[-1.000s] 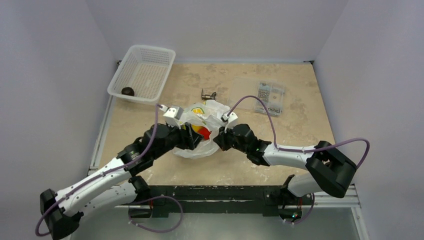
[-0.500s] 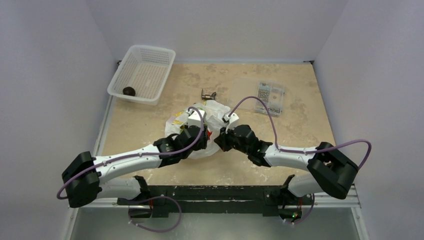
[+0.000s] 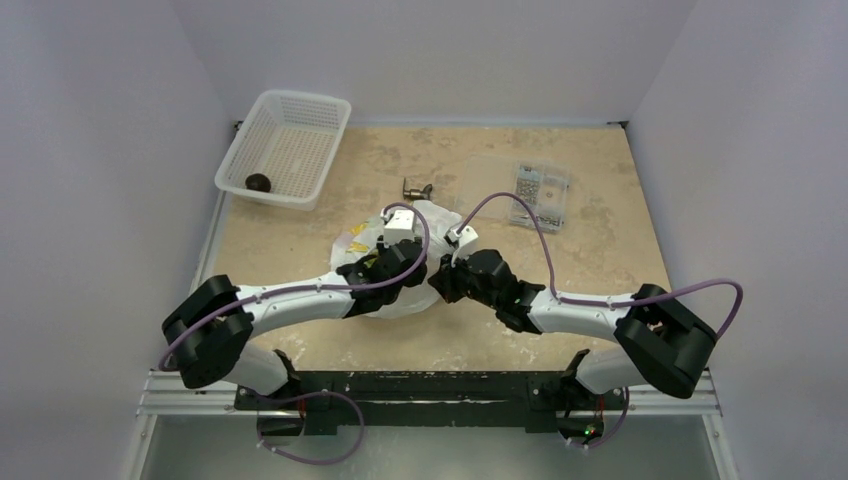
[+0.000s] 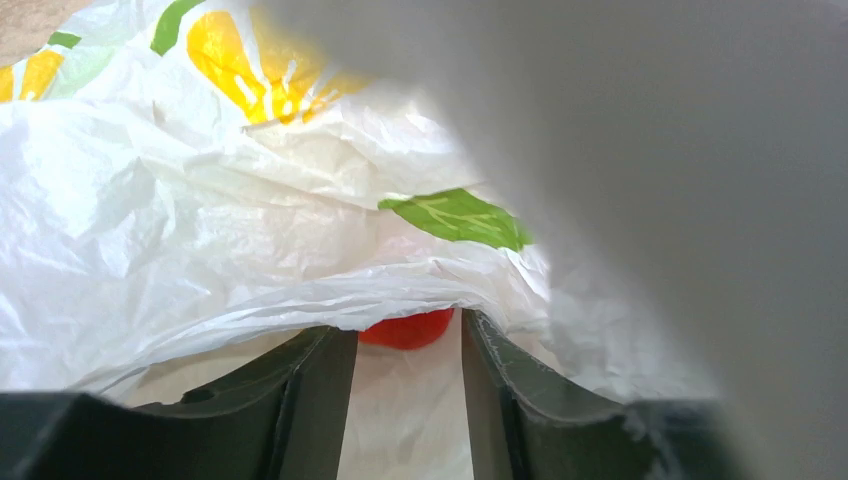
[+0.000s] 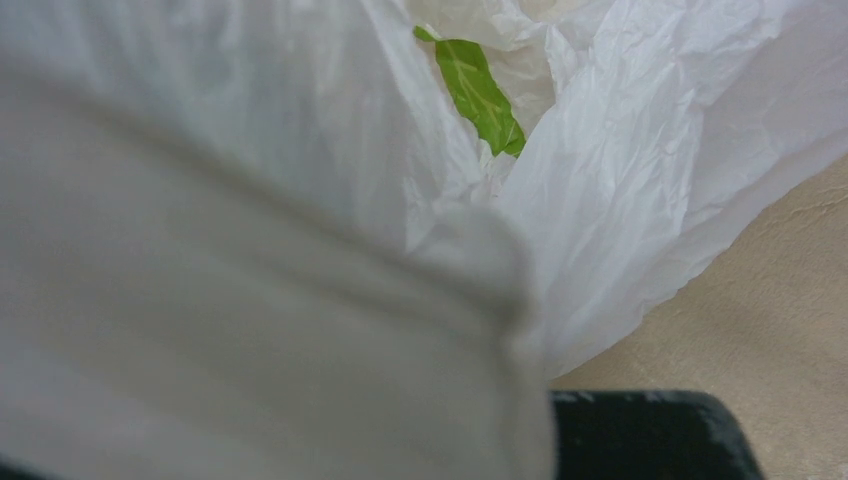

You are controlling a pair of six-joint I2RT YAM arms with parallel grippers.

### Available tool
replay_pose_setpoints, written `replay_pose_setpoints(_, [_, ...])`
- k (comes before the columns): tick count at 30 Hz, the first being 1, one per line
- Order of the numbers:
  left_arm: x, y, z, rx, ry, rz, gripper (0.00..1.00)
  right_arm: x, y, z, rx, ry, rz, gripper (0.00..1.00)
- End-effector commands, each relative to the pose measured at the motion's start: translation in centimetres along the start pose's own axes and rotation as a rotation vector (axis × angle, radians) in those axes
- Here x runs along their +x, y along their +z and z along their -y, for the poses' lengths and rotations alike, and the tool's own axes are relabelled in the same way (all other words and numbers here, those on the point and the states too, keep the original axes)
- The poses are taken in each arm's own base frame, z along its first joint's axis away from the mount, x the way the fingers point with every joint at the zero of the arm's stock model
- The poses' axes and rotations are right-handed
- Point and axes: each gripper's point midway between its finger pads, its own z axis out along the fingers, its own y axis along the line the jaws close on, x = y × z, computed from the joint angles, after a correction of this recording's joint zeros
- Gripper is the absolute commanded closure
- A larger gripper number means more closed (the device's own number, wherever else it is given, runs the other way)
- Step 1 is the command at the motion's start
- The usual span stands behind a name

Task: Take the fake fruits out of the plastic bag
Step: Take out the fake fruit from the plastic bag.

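Observation:
The plastic bag lies crumpled at the table's middle, white with yellow and green prints. My left gripper is open and reaches into the bag's mouth. In the left wrist view its fingers stand apart under the bag's upper sheet, with a red fruit just ahead between the tips, not touched. My right gripper is at the bag's right edge and seems shut on the plastic; bag film covers most of the right wrist view. A dark brown fruit lies in the basket.
A white mesh basket stands at the far left. A small metal fitting lies just behind the bag. A clear flat box of small parts sits at the far right.
My left arm has reached down, bringing its gripper from above the bag into the bag's mouth. The right arm has not moved.

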Motion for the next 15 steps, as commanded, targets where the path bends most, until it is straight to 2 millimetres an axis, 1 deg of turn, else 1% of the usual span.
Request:
replay_pose_setpoints(1, [-1.6,1.7,1.0,0.027,-0.104,0.043,0.52,-1.6,0.1,0.0,0.000,0.018,0.054,1.00])
replay_pose_setpoints(4, [-0.8,2.6,1.1,0.031,-0.101,0.027,0.40,-1.6,0.1,0.1,-0.010,0.025,0.053,1.00])
replay_pose_setpoints(6, [-0.4,3.2,0.9,0.016,-0.088,0.016,0.38,-1.5,0.2,0.1,-0.011,0.027,0.049,1.00])
replay_pose_setpoints(8, [0.1,3.8,0.7,0.000,-0.078,-0.003,0.38,-1.4,0.3,0.1,-0.012,0.028,0.045,1.00])
replay_pose_setpoints(12, [2.0,4.8,0.0,-0.039,-0.057,-0.052,0.39,-1.4,0.4,0.2,-0.013,0.030,0.042,1.00])
replay_pose_setpoints(14, [2.7,5.1,0.0,-0.037,-0.052,-0.065,0.42,-1.4,0.5,0.3,-0.012,0.032,0.040,1.00])
replay_pose_setpoints(15, [2.9,5.1,-0.1,-0.036,-0.049,-0.071,0.46,-1.3,0.5,0.3,-0.012,0.031,0.038,1.00])
